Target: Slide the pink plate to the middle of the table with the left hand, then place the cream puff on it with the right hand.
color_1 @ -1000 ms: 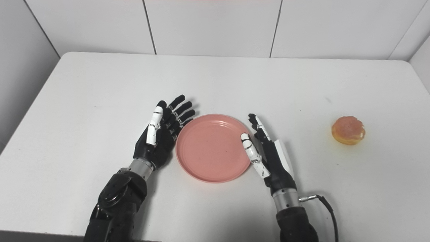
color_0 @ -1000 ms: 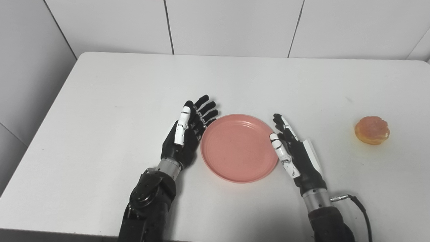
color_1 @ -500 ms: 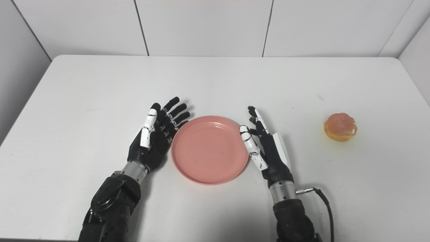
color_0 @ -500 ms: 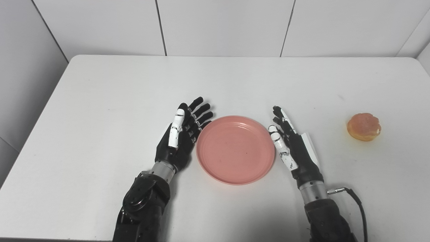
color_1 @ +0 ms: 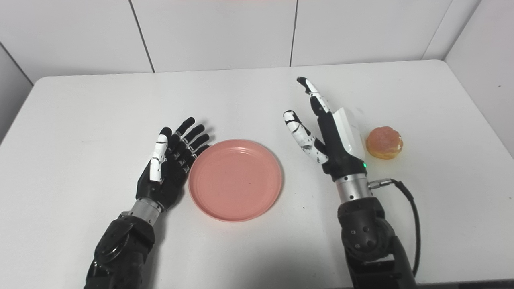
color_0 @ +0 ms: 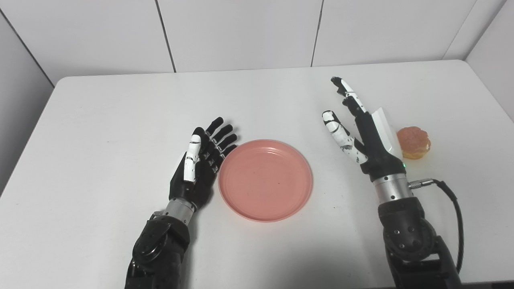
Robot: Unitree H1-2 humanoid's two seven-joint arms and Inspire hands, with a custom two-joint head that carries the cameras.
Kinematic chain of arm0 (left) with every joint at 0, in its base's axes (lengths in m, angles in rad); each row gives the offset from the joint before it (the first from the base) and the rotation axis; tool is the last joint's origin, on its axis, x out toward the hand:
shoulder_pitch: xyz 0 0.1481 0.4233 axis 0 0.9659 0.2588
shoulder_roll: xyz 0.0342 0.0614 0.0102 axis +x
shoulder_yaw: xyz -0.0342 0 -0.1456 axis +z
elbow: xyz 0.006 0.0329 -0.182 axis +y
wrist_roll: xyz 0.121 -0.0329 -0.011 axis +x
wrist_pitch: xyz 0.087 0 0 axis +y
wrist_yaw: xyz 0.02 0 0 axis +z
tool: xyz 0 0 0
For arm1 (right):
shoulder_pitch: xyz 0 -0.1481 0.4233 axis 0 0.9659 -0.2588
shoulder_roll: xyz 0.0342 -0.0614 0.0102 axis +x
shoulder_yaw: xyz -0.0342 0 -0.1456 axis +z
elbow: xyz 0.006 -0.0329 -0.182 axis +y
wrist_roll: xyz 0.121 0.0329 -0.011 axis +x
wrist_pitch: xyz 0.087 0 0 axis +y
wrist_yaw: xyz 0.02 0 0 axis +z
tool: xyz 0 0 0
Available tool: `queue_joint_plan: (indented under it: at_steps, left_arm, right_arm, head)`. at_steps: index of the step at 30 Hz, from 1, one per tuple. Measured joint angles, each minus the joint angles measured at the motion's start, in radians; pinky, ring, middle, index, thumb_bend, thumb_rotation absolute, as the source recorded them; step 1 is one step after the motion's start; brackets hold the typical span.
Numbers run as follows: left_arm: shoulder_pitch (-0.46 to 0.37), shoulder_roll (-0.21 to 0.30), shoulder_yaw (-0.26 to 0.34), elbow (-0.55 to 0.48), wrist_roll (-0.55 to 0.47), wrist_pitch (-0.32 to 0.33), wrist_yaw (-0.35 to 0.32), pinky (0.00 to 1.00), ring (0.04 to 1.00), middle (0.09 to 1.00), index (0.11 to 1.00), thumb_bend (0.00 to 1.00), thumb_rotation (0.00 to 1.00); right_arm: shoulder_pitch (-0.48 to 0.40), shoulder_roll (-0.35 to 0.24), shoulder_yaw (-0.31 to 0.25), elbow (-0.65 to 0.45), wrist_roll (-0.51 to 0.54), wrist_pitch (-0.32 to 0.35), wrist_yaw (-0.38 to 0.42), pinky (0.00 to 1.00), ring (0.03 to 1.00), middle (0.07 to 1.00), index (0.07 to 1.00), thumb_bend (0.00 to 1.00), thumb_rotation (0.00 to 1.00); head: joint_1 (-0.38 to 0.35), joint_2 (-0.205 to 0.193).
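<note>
**Right hand reaching for the cream puff, plate waiting at centre**

The right hand's fingers [color_1: 317, 100] are standing straight and spread, the thumb splayed toward the plate, and they are holding nothing. The right hand [color_1: 331, 136] is hovering raised, edge-on, with its back turned to the cream puff [color_1: 384, 142], which is sitting on the table [color_1: 80, 104] just beside it on the far right side. The left hand [color_0: 200, 162] is lying fully open and empty, palm up, its fingertips just beside the left rim of the pink plate [color_0: 265, 179]; whether they are touching the rim cannot be told.

The plate is resting about mid-table, so the slide looks finished and the pick-up looks like the step in hand. To do it well, the right hand is probably needing to swing past or over the puff and turn its palm toward it, keeping the fingers wide until they are flanking the pastry, then closing gently, since it looks soft and easily crushed.
</note>
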Motion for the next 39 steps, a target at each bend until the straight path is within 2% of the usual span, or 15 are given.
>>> queue_joint_plan:
  at_steps: [8,11,14,17,22,25,28,32,39]
  left_arm:
    - [-0.027,0.026,0.032,0.058,-0.033,-0.034,-0.044,0.89,0.881,0.887,0.88,0.43,1.0]
    - [-0.035,0.034,0.043,0.075,-0.049,-0.038,-0.059,0.9,0.886,0.893,0.891,0.43,1.0]
    - [-0.047,0.04,0.057,0.103,-0.068,-0.048,-0.088,0.9,0.885,0.893,0.891,0.43,1.0]
    - [-0.055,0.053,0.073,0.124,-0.088,-0.06,-0.106,0.9,0.885,0.892,0.888,0.42,1.0]
    - [-0.066,0.066,0.089,0.147,-0.114,-0.064,-0.121,0.92,0.896,0.902,0.896,0.4,1.0]
    - [-0.076,0.068,0.098,0.167,-0.14,-0.064,-0.133,0.93,0.9,0.9,0.887,0.41,1.0]
    - [-0.083,0.07,0.109,0.177,-0.153,-0.064,-0.135,0.93,0.898,0.898,0.884,0.41,1.0]
    - [-0.091,0.073,0.113,0.187,-0.153,-0.064,-0.135,0.91,0.891,0.896,0.891,0.41,1.0]
    - [-0.092,0.076,0.114,0.187,-0.153,-0.064,-0.135,0.91,0.897,0.903,0.897,0.41,1.0]
  right_arm:
    - [-0.013,-0.024,-0.016,-0.008,-0.099,0.002,-0.001,0.77,0.856,0.899,0.896,0.58,0.97]
    - [-0.027,-0.037,-0.03,-0.017,-0.139,0.006,0.004,0.75,0.849,0.911,0.908,0.62,0.88]
    - [-0.037,-0.062,-0.046,-0.047,-0.196,0.054,0.04,0.77,0.86,0.908,0.906,0.65,0.77]
    - [-0.04,-0.096,-0.071,-0.054,-0.25,0.087,0.068,0.75,0.85,0.9,0.9,0.68,0.73]
    - [-0.039,-0.138,-0.119,-0.049,-0.327,0.118,0.08,0.73,0.821,0.877,0.882,0.73,0.6]
    - [-0.038,-0.165,-0.148,-0.034,-0.345,0.126,0.082,0.68,0.807,0.881,0.9,0.75,0.63]
    - [-0.037,-0.169,-0.171,-0.036,-0.38,0.169,0.099,0.66,0.79,0.869,0.898,0.77,0.64]
    - [-0.03,-0.178,-0.192,-0.035,-0.408,0.191,0.115,0.7,0.822,0.88,0.906,0.79,0.65]
    - [-0.026,-0.21,-0.227,-0.025,-0.411,0.219,0.139,0.71,0.834,0.896,0.917,0.82,0.65]
  head:
    - [-0.115,-0.031]
    - [-0.146,-0.04]
    - [-0.175,-0.051]
    - [-0.199,-0.058]
    - [-0.23,-0.061]
    - [-0.242,-0.06]
    - [-0.247,-0.06]
    - [-0.255,-0.06]
    - [-0.258,-0.058]
